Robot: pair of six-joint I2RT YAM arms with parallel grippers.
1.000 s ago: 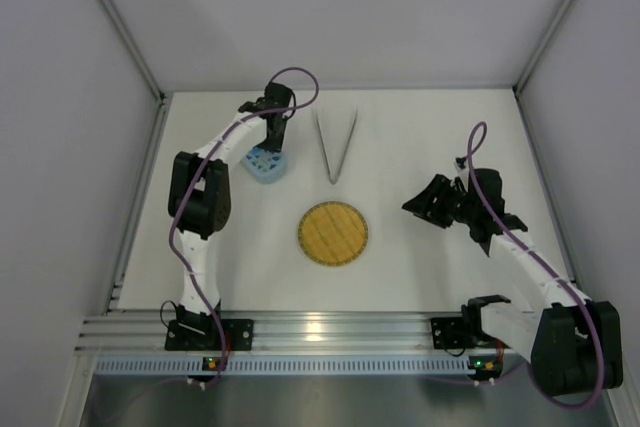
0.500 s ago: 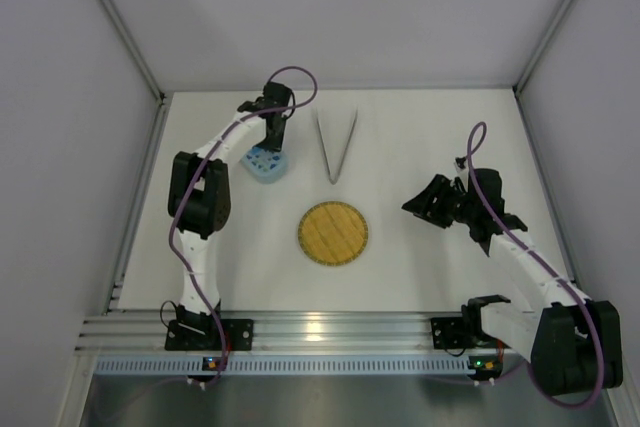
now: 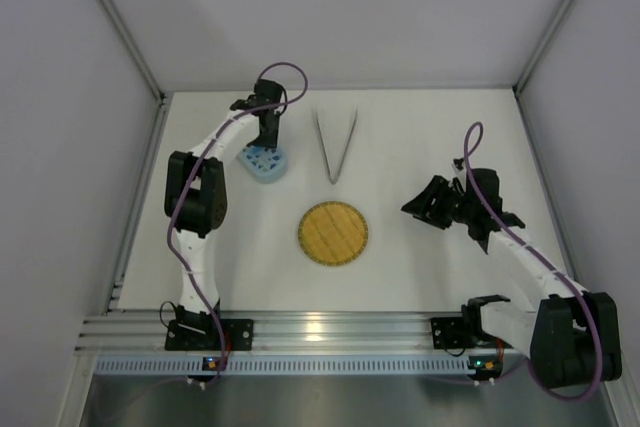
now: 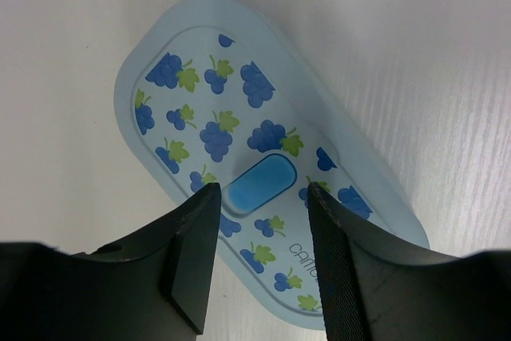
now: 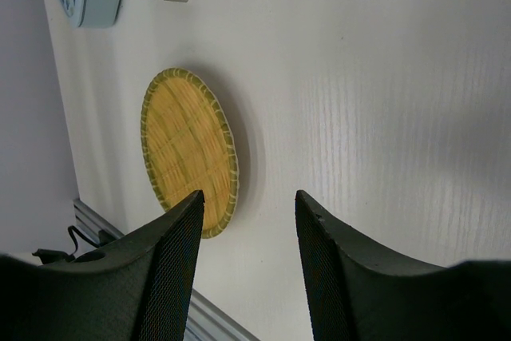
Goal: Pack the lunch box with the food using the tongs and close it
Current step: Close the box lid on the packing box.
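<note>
The light-blue lunch box [image 3: 266,164] sits at the back left with its grape-printed lid [image 4: 239,133] lying on it. My left gripper [image 3: 266,140] hovers just above it, open; in the left wrist view the left gripper [image 4: 262,191] has its jaws on either side of the lid's darker blue tab [image 4: 259,184], gripping nothing. The silver tongs [image 3: 335,145] lie in a V to the right of the box. My right gripper [image 3: 412,205] hangs open and empty over bare table right of the plate; the right gripper [image 5: 249,197] shows the same in its wrist view. The food is out of view.
A round yellow woven plate [image 3: 334,233] lies in the middle of the table with nothing on it; the plate [image 5: 188,153] also shows from the right wrist. White walls close the table at the back and sides. An aluminium rail [image 3: 320,332] runs along the near edge.
My left gripper has shifted slightly left over the lunch box. The right arm, tongs and plate have not moved.
</note>
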